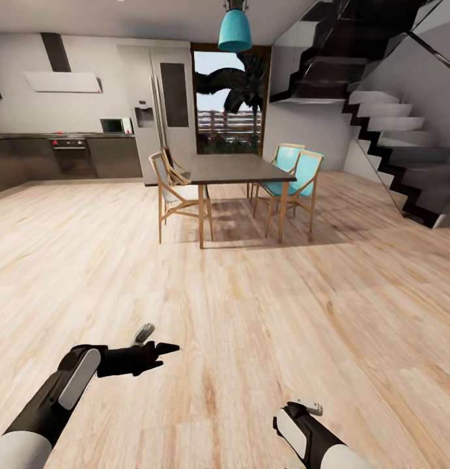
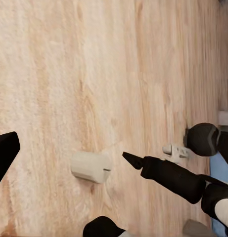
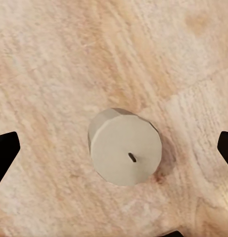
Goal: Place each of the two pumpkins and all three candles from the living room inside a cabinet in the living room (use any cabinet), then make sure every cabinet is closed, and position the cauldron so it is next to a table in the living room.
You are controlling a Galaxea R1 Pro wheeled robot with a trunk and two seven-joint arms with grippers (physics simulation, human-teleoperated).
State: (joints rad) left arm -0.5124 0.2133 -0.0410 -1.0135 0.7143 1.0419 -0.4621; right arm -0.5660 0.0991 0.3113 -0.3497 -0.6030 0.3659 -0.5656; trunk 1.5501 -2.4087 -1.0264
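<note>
Item: one stubby pale-tan wax candle (image 3: pixel 125 146) (wick up), upright on light wood plank floor (image 1: pixel 251 339), centred beneath spread-open right tool (image 3: pixel 114 148); left tool (image 1: pixel 153 345) open, empty.

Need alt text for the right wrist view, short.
A short, pale tan cylindrical candle with a tiny dark wick stands upright on the light wood plank floor, seen from directly above. The right end effector is open, its black fingertips at opposite edges of the picture, well apart from the candle.
</note>
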